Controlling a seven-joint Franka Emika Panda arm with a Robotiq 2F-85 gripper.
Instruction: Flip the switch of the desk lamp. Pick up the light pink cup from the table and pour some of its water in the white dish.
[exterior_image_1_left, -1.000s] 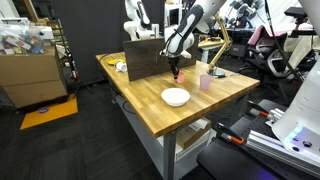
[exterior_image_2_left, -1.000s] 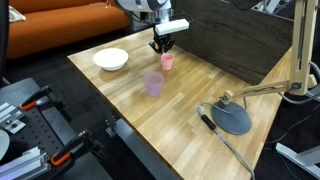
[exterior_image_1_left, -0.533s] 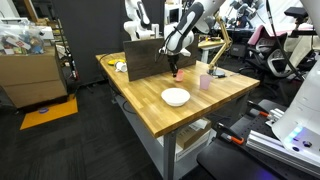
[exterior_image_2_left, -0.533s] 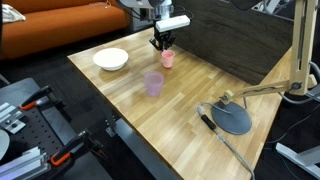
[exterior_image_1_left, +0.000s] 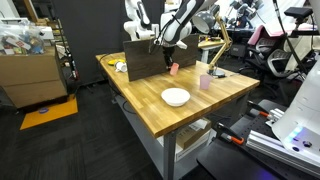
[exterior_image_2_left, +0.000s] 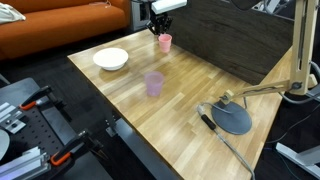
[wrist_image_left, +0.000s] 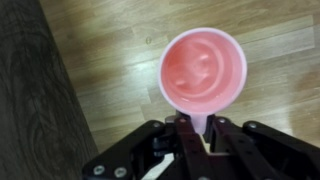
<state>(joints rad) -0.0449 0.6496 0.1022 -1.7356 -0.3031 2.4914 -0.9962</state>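
The end effector (wrist_image_left: 197, 128) pinched the rim of the small squat salmon-pink cup (wrist_image_left: 203, 72), holding it mouth-up above the wooden desk (exterior_image_2_left: 190, 90), apparently to keep water in, apart from the shallow white dish (exterior_image_2_left: 111, 59).

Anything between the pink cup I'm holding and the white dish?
No, only bare tabletop between the light pink cup and white dish, in an exterior view.

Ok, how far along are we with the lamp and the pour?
Done: I cannot tell whether the desk lamp has been switched. In hand: the gripper pinches the light pink cup by its rim, off the table. Left: carry it to the white dish and pour.
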